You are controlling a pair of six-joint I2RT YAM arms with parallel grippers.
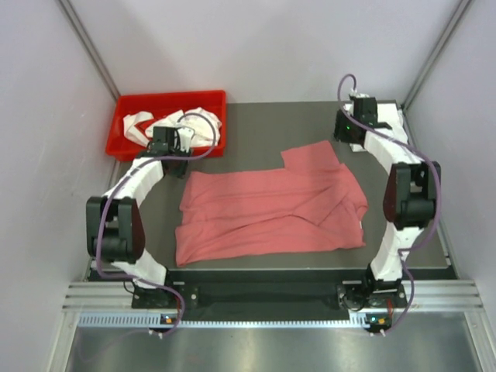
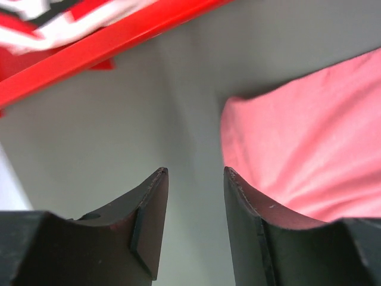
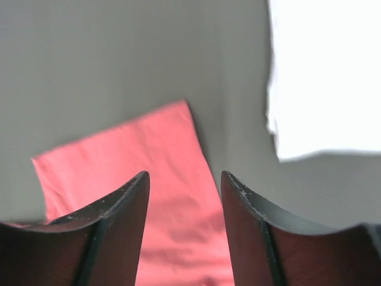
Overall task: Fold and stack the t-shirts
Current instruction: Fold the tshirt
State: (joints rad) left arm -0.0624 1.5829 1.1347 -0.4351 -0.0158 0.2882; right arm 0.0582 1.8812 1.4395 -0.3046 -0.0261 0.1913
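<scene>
Listing holdings by position from the red bin (image 1: 124, 125), which sits at the far left corner of the dark table (image 1: 263, 128). Item one: pink-red t-shirt (image 1: 267, 213), one piece, spread out and rumpled on the table, to the right of the bin and nearer my bases than the bin; a squared flap of it juts toward the far edge on the side away from the bin. Item two: white t-shirts (image 1: 198, 124), bunched inside the bin; I cannot tell how many. Item three: my left gripper (image 2: 195, 173), just beside the bin's near wall, over bare table between that wall and the nearest corner of the pink-red t-shirt; jaws partly apart, nothing between them, neither finger touching cloth. Item four: my right gripper (image 3: 184, 176), well apart from the bin, across the table on roughly the same far line, just beyond the jutting flap; jaws parted to about the same width, holding nothing, with the flap's corner showing through the gap but not pinched.
</scene>
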